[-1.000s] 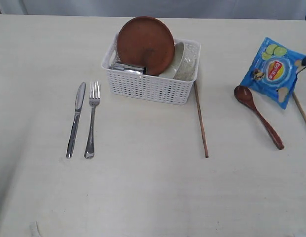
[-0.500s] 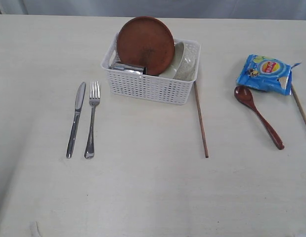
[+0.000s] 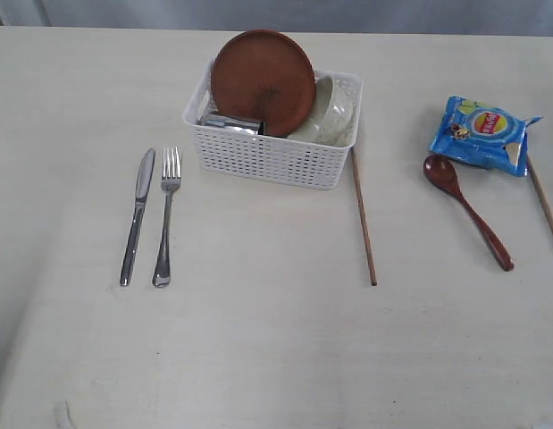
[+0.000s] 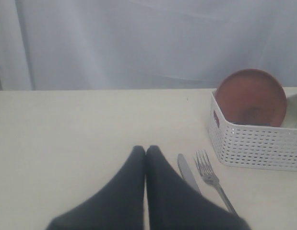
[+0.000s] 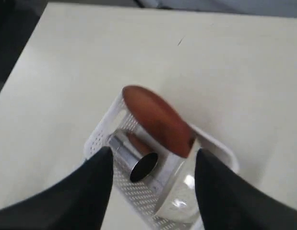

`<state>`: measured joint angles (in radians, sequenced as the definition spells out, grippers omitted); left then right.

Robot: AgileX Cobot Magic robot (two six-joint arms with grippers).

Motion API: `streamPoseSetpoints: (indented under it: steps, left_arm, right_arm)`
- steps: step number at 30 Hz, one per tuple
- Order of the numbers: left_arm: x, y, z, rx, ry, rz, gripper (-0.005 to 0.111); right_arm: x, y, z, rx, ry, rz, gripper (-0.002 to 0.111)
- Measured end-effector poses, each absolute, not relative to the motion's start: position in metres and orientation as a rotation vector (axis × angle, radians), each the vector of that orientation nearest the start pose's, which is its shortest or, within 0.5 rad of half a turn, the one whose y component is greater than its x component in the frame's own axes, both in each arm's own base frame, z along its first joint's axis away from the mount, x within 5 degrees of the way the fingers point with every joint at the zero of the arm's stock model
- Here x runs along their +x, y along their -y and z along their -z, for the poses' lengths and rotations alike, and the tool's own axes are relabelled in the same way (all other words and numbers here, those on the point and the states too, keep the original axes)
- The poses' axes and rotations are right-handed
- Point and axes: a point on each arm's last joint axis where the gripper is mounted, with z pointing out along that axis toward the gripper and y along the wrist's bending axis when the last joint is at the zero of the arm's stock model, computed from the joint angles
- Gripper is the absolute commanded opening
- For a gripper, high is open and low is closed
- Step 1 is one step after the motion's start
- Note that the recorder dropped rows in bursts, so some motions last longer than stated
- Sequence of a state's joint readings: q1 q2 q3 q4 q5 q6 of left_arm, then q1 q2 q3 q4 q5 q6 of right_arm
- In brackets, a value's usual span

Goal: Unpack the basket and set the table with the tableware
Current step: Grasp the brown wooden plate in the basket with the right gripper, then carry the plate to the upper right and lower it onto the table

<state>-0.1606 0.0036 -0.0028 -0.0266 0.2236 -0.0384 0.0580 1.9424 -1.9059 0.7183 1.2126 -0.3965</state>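
Steel knife [image 3: 138, 214] and fork [image 3: 165, 214] lie side by side on the pale bench [image 3: 258, 357], blade and tines pointing toward the far edge. The left pincer [image 4: 146, 149] has its two dark halves pressed together with nothing between them. It is held over bare bench, with the knife well below and beyond its tips and the fork next to the knife on the far side from it. Farther out from that pincer, past the fork, stands the white basket [image 3: 267, 152] with its grid walls.

Inside the basket a small steel cup [image 3: 230, 123] lies on its side at the end nearer the left pincer. A brown round plate [image 3: 263, 82] stands on edge in the middle, rising above the rim, and an off-white bowl [image 3: 330, 112] leans at the other end. The right pincer [image 5: 153, 151] hangs above the basket with its fingers [image 5: 98, 184] half open and empty. The cup's open mouth and the plate's edge show below, between them.

On the side of the basket away from the left pincer, a wooden chopstick [image 3: 364, 214] lies on the bench, one end just beside the basket's corner. Well apart from it lies a dark red-brown spoon [image 3: 468, 210], its scoop end just beside a blue chip bag [image 3: 483, 132]. The second chopstick [image 3: 544, 201] lies outermost, one end at the bag; how far these lie from the right pincer cannot be told
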Motion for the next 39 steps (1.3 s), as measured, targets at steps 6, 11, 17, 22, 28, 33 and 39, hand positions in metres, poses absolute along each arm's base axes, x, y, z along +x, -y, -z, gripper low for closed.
streamPoseSetpoints:
  steps: [6,11,17,22,28,33,39]
  left_arm:
    - [0.055,0.009,-0.194,0.087,-1.709,0.172,0.0]
    - [0.055,0.009,-0.194,0.087,-1.709,0.172,0.0]
    - [0.055,0.009,-0.194,0.087,-1.709,0.172,0.0]
    - [0.055,0.009,-0.194,0.087,-1.709,0.172,0.0]
    - [0.055,0.009,-0.194,0.087,-1.709,0.172,0.0]
    - [0.055,0.009,-0.194,0.087,-1.709,0.172,0.0]
    - [0.055,0.009,-0.194,0.087,-1.709,0.172,0.0]
  right_arm:
    - [0.428,-0.164,-0.296,-0.685,-2.526,-0.758,0.058]
    - [0.454,-0.205,-0.255,-0.848,-2.519,-0.683,0.067]
    - [0.478,-0.209,-0.237,-0.872,-2.478,-0.586,0.067]
    - [0.485,-0.21,-0.209,-0.964,-2.49,-0.541,0.019]
    - [0.488,-0.208,-0.218,-1.071,-2.391,-0.443,0.0]
    - [0.486,-0.202,-0.257,-1.057,-2.289,-0.34,0.0]
    - [0.471,-0.187,-0.32,-1.054,-2.168,-0.169,0.0]
